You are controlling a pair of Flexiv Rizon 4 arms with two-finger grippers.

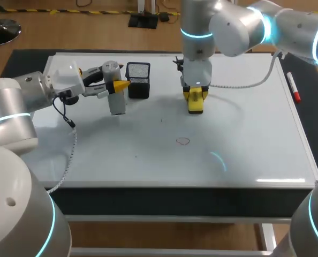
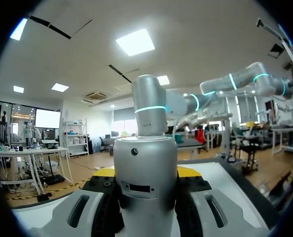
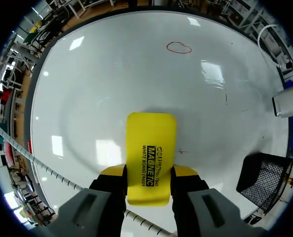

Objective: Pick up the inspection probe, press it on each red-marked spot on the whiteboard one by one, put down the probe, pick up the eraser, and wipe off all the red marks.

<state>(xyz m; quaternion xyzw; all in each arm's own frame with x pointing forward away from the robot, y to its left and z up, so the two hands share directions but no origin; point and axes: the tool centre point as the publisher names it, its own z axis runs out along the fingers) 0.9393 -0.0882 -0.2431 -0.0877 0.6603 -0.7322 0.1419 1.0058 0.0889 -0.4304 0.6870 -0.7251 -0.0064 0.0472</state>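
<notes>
My left gripper (image 1: 118, 85) is shut on the inspection probe (image 1: 116, 101), a silver-grey cylinder held above the left part of the whiteboard (image 1: 244, 134). In the left wrist view the probe (image 2: 146, 182) fills the space between the fingers of the left gripper (image 2: 146, 174). My right gripper (image 1: 195, 96) is shut on the yellow eraser (image 1: 195, 103), low over the board's back middle. From the right wrist, the eraser (image 3: 151, 143) sticks out ahead of the right gripper (image 3: 149, 173). A red ring mark (image 1: 183, 141) lies nearer the front, ahead of the eraser (image 3: 179, 47).
A black mesh pen holder (image 1: 138, 80) stands on the board just right of the probe, also seen from the right wrist (image 3: 265, 180). A red marker (image 1: 293, 87) lies at the board's right edge. A white cable (image 1: 244, 80) trails across the back right.
</notes>
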